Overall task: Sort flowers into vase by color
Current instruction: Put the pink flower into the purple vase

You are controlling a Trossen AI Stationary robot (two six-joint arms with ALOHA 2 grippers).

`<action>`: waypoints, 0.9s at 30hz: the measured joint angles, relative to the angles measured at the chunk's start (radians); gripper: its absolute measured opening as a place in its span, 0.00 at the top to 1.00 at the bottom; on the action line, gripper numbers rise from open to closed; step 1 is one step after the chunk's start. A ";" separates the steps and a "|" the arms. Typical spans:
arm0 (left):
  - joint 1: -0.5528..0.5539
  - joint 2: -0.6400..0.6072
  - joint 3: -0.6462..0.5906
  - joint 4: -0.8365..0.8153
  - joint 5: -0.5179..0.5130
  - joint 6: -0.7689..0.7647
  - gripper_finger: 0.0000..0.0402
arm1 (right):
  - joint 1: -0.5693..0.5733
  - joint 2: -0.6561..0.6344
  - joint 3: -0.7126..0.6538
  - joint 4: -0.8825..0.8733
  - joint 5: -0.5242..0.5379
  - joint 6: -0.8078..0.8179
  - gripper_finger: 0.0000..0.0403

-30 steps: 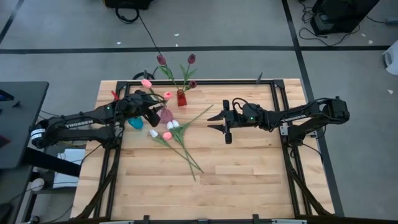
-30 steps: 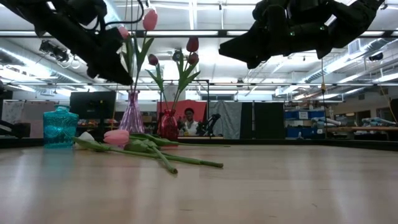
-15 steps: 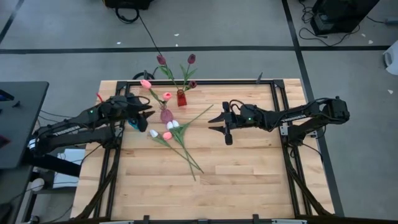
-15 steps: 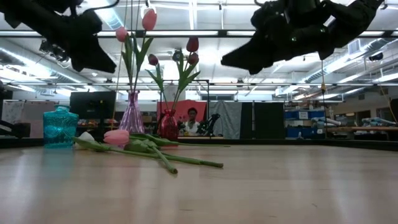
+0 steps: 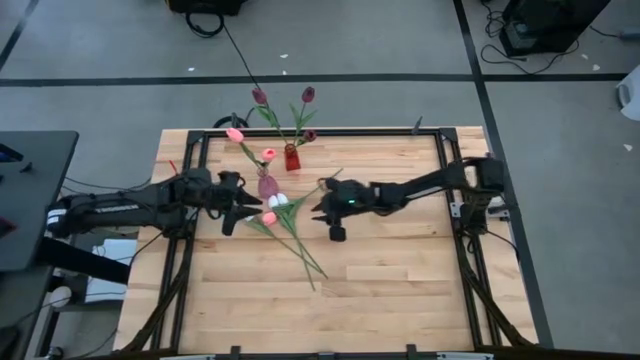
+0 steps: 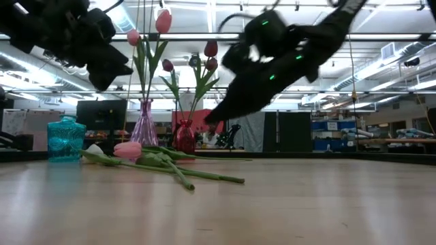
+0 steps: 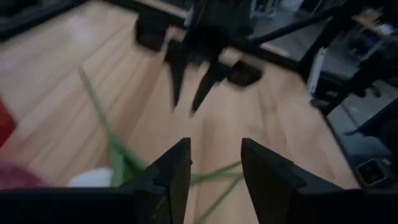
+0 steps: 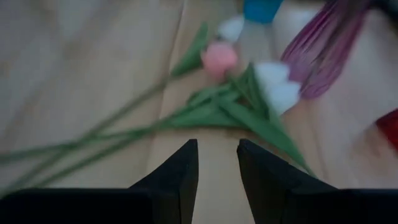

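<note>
Four left: white and pink tulips (image 5: 275, 205) lie loose on my counter (image 5: 400, 280), stems crossed, just in front of the vases.
Done so far: three maroon tulips (image 5: 300, 105) stand in the red vase (image 5: 291, 158), and two pink tulips (image 5: 250, 145) stand in the purple vase (image 5: 267, 186).
Not yet filled: the teal jar (image 6: 66, 139), at the left end of the row in the low view, holds no flower that I can see; I judge the whites belong there.
Progress: about halfway, going by five stems upright and roughly four lying flat.
Right tool (image 5: 322, 207): my fingers are parted with a narrow gap and hold nothing; they sit low over the counter, just beside the loose stems, and the wrist view looks straight at the pink and white heads.
Left tool (image 5: 238, 203): fingers partly open and empty, hanging just left of the purple vase and the loose heads.
Change, right arm: a second ago it hung higher, just right of the pile; it has since come down and a little left.
Change, left arm: it was up beside the pink tulips over the purple vase; it has moved toward the front at about the same height, clear of the vase.
Unchanged: the loose pile and all three vessels lie as they did.
</note>
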 joint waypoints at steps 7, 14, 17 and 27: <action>-0.069 0.007 -0.023 0.081 -0.016 -0.001 0.63 | -0.029 0.165 0.206 -0.169 0.111 -0.176 0.68; -0.088 0.011 -0.023 0.069 -0.031 -0.001 0.63 | -0.086 0.208 0.305 -0.280 0.132 -0.224 0.55; -0.088 0.011 -0.023 0.061 -0.068 0.008 0.63 | -0.110 0.218 0.315 -0.297 0.098 -0.225 0.50; -0.088 0.014 -0.023 0.078 -0.094 0.025 0.63 | -0.153 0.289 0.322 -0.268 0.008 -0.268 0.53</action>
